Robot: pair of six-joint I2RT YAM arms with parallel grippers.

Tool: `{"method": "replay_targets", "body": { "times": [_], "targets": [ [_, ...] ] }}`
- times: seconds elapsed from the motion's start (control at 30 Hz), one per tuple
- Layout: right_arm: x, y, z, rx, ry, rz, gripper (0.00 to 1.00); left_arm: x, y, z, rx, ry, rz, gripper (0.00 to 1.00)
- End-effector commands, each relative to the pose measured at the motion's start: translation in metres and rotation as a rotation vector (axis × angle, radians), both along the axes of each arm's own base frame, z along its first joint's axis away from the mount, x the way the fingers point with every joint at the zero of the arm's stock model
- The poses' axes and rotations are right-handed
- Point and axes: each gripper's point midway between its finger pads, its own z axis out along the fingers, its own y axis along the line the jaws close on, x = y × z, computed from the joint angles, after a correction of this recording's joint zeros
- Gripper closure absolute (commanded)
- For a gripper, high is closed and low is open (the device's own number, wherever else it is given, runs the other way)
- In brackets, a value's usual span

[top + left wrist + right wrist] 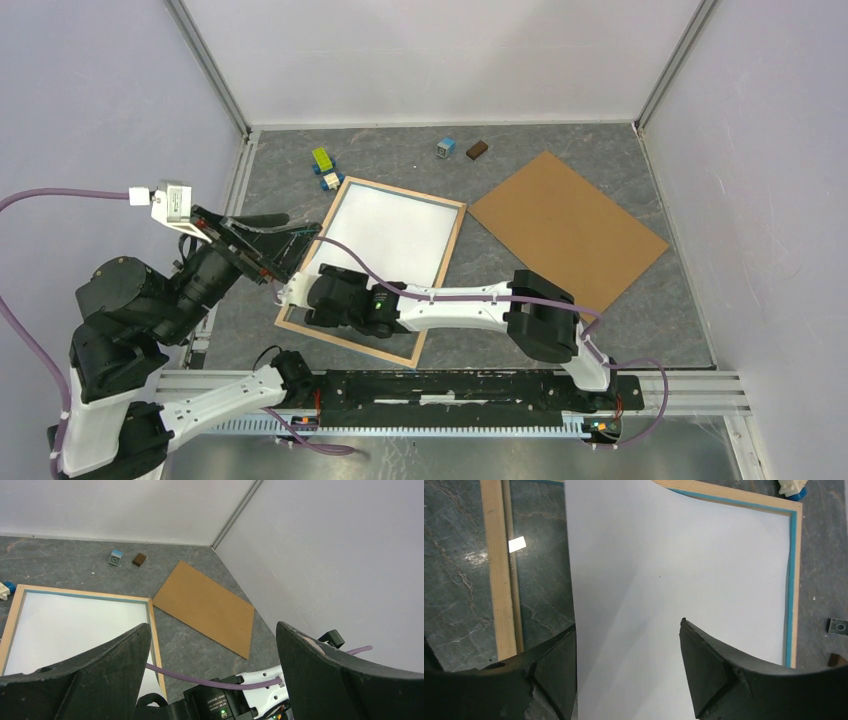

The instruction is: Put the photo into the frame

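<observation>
The frame [455, 240] lies flat on the table, wood-coloured back up, its blue inner edge showing [791, 580]. The photo [395, 235] rests in it, white back up. In the right wrist view the photo [674, 570] leaves a strip of bare glass along the left rail [499, 580], and its near-left part looks lifted. My right gripper [628, 627] hangs over the frame's near-left corner [318, 300], jaws apart, the paper between and below them. My left gripper [212, 650] is raised at the left [270, 235], wide open and empty.
A brown backing board [567, 228] lies to the right of the frame. Small blocks sit at the back: green [323, 160], blue and white [329, 180], blue [446, 147], brown [477, 150]. Walls close in on three sides.
</observation>
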Motion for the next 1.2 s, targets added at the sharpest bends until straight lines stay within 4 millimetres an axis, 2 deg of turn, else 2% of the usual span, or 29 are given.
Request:
{"method": "replay_targets", "body": {
  "times": [0.0, 0.07, 0.17, 0.23, 0.27, 0.33, 0.4, 0.53, 0.6, 0.73, 0.8, 1.0, 1.17],
  "targets": [
    [-0.009, 0.013, 0.023, 0.102, 0.083, 0.008, 0.23, -0.001, 0.004, 0.010, -0.013, -0.043, 0.004, 0.00],
    [-0.018, 0.016, 0.039, 0.158, 0.135, 0.014, 0.18, -0.001, 0.002, 0.010, -0.011, -0.041, 0.002, 0.00],
    [-0.027, 0.009, 0.065, 0.254, 0.223, -0.009, 0.13, -0.001, 0.001, 0.012, -0.013, -0.041, -0.003, 0.00],
    [-0.030, -0.001, 0.080, 0.330, 0.289, -0.028, 0.11, 0.000, 0.001, 0.011, -0.011, -0.040, -0.002, 0.00],
    [-0.030, -0.008, 0.079, 0.354, 0.321, -0.045, 0.11, 0.000, 0.001, 0.011, -0.012, -0.039, 0.000, 0.00],
    [-0.025, -0.024, 0.094, 0.439, 0.365, -0.079, 0.10, 0.001, -0.001, 0.009, -0.009, -0.035, -0.001, 0.00],
    [-0.017, -0.045, 0.099, 0.494, 0.385, -0.123, 0.09, 0.003, -0.003, 0.007, -0.002, -0.027, -0.003, 0.00],
    [0.013, -0.099, 0.085, 0.589, 0.408, -0.271, 0.09, 0.008, -0.012, -0.001, 0.020, -0.004, -0.009, 0.00],
    [0.029, -0.127, 0.082, 0.690, 0.437, -0.333, 0.10, 0.012, -0.019, -0.008, 0.038, 0.013, -0.011, 0.00],
    [0.053, -0.187, 0.069, 0.828, 0.433, -0.456, 0.07, 0.024, -0.039, -0.029, 0.091, 0.070, -0.021, 0.00],
    [0.066, -0.213, 0.069, 0.872, 0.402, -0.512, 0.05, 0.031, -0.052, -0.043, 0.124, 0.106, -0.028, 0.00],
    [0.120, -0.293, 0.072, 0.903, 0.248, -0.734, 0.02, 0.055, -0.106, -0.096, 0.222, 0.231, -0.090, 0.00],
    [0.168, -0.373, 0.072, 0.953, 0.135, -0.958, 0.02, 0.077, -0.158, -0.145, 0.263, 0.350, -0.141, 0.00]
  ]
}}
